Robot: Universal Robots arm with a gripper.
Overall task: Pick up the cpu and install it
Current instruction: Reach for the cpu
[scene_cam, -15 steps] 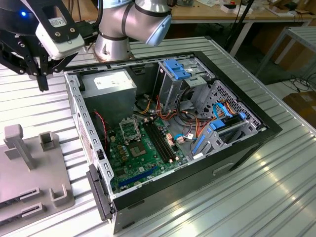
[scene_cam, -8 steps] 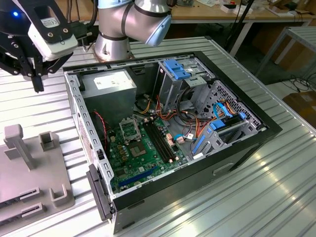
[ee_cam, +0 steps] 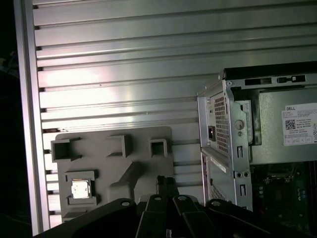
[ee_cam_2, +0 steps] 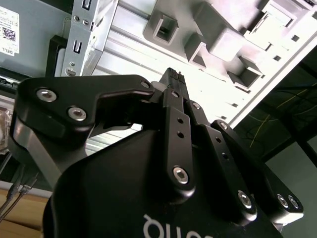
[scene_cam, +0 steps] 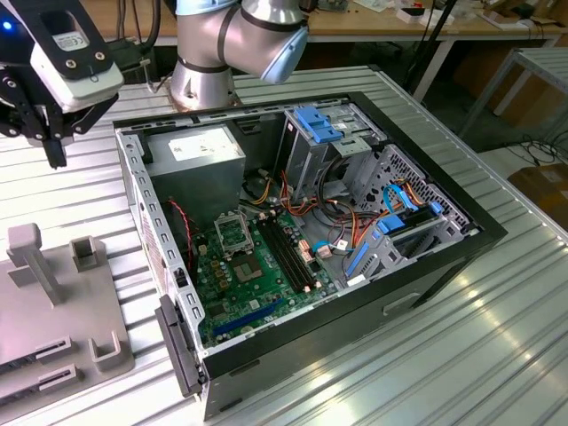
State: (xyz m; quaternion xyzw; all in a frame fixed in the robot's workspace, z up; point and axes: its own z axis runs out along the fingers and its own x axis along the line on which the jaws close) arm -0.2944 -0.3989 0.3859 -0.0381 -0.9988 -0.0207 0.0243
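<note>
One cpu lies in a pocket of the grey tray in the first wrist view; the tool hangs narrow, pinched shut.

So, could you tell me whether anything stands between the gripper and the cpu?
Nothing covers the cpu, which lies open in its recess on the grey holder in the first wrist view. The holder's upright post stands off to the side of it, so it matters only for a low sideways approach.
</note>
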